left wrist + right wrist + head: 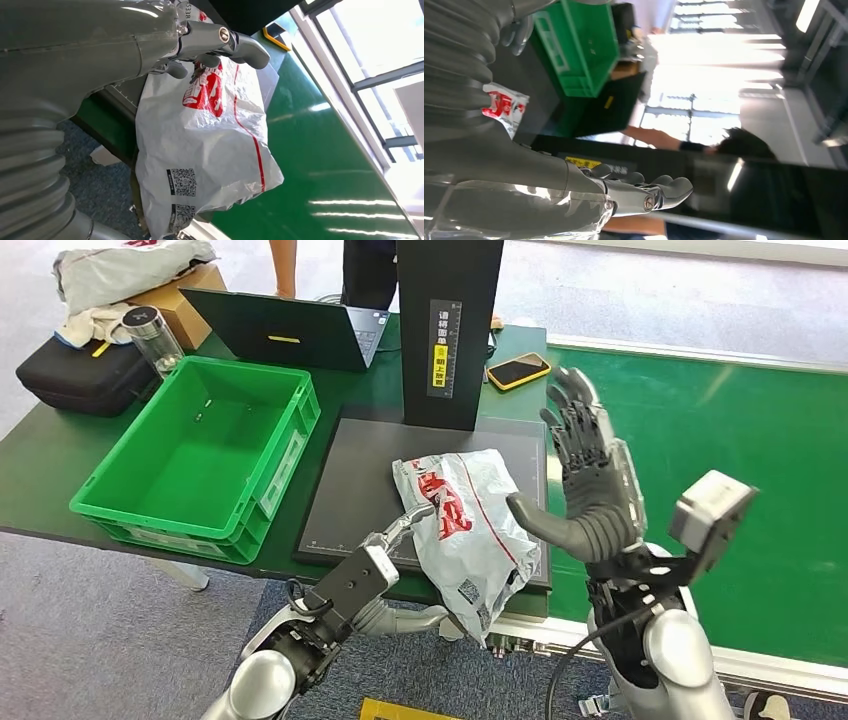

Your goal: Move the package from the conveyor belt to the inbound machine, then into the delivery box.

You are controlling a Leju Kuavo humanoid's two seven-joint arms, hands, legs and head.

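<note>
The package (470, 530), a crinkled white plastic bag with red print, lies on the black plate of the inbound machine (345, 480), its near end hanging over the table's front edge. My left hand (395, 540) comes from below and is open at the bag's left edge; in the left wrist view its fingers (215, 42) reach over the package (210, 145). My right hand (585, 480) is raised just right of the bag, fingers spread, holding nothing. The right wrist view shows that hand (624, 195) and a corner of the package (504, 107). The green delivery box (240, 368) stands empty left of the plate.
The green conveyor belt (720, 440) runs along the right. The machine's black column (448, 330) rises behind the plate. A laptop (290, 332), a phone (518, 370), a black case (75, 375) and a bottle (152, 335) sit at the back. A person (370, 270) stands behind the table.
</note>
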